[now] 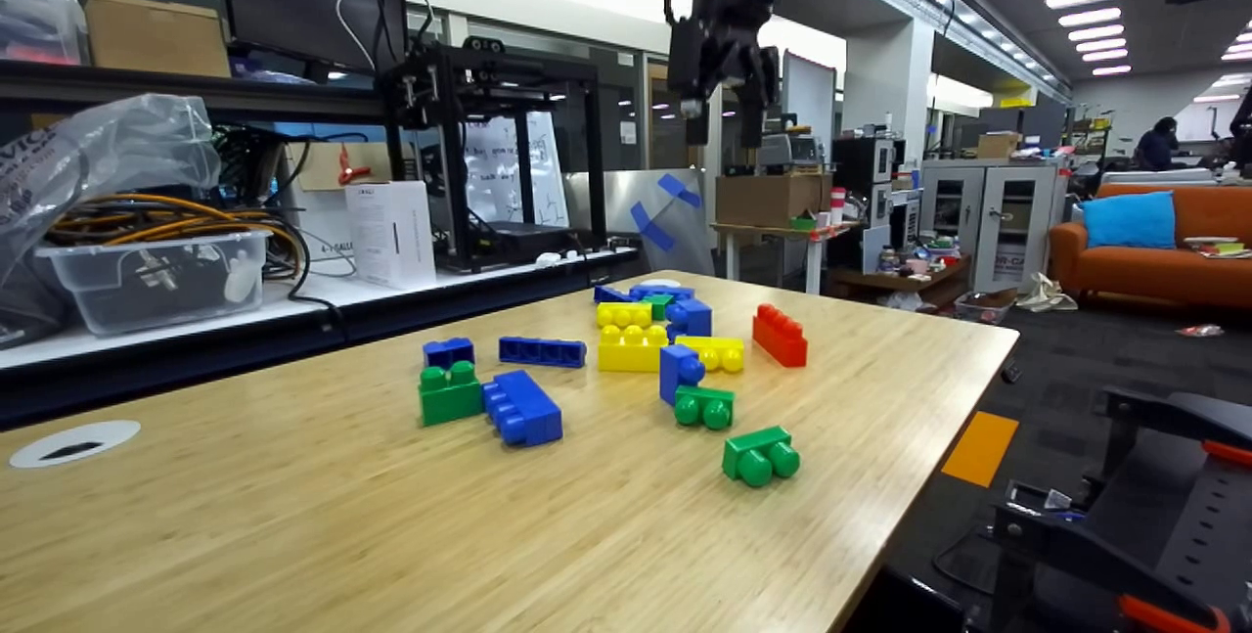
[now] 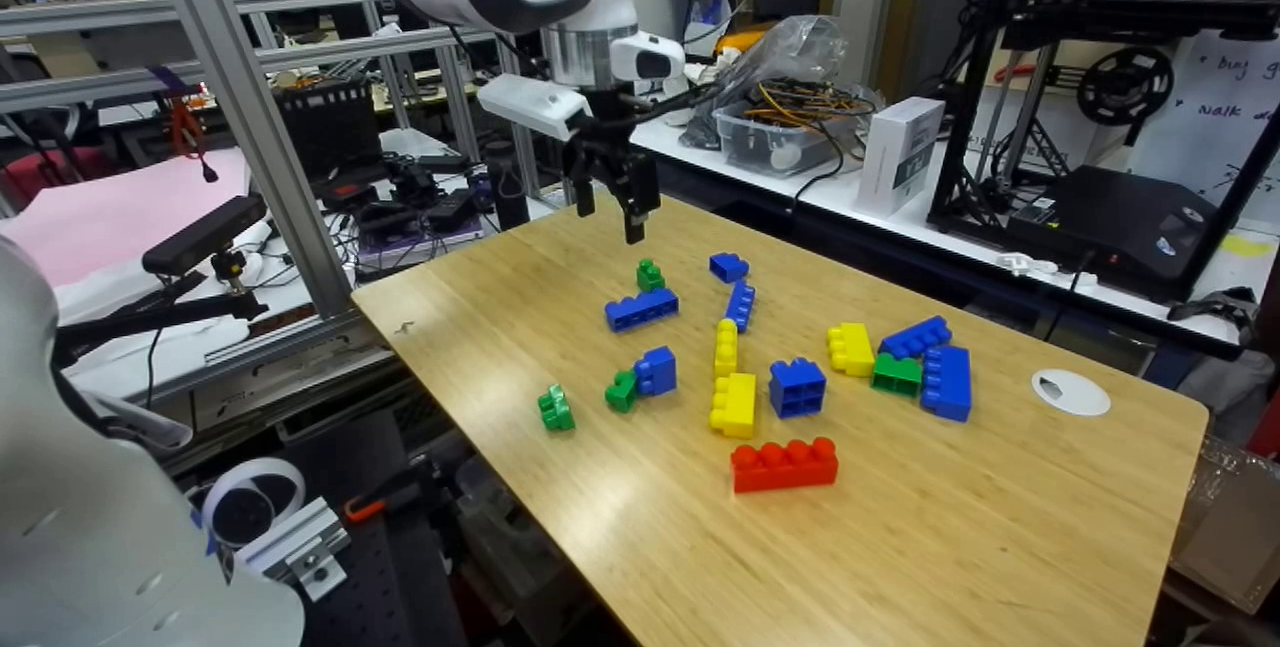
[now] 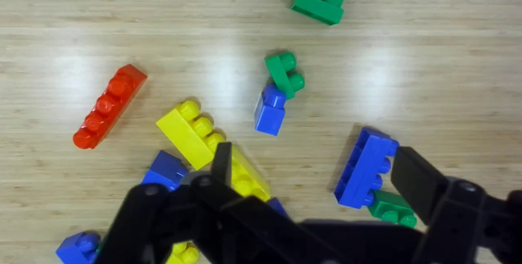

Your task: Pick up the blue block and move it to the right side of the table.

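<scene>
Gripper point(image 2: 610, 223) is hanging over the far left of the counter point(image 2: 900, 547), jaws standing wide apart, gap showing between them (same in all three views). As for the task's blue block, three small chunky ones are fitting, and I cannot tell which is meant. In an exterior view, the middle blue block point(image 2: 655, 371) is sitting left of centre among the pieces, touching or nearly touching a small green block point(image 2: 621, 391). The right blue block point(image 2: 797, 388) is lying on its side, hollow part facing near, just right of the near yellow block point(image 2: 735, 405). The far blue block point(image 2: 729, 267) is lying farther back (blue bar point(image 2: 741, 305) just in front). All three are resting on the counter.

Rest of the pieces: the long blue block point(image 2: 641, 310) is lying far left, far green block point(image 2: 650, 275) just behind it. The left green block point(image 2: 556, 408) is lying apart. The far yellow block point(image 2: 726, 347) is lining up behind the near one, and the red block point(image 2: 784, 465) is lying nearest. To the right, another yellow block point(image 2: 850, 349), the right green block point(image 2: 896, 374), back blue block point(image 2: 915, 337) and end blue block point(image 2: 945, 382) are bunching together. In the wrist view, one jaw is covering part of the far yellow block.
</scene>
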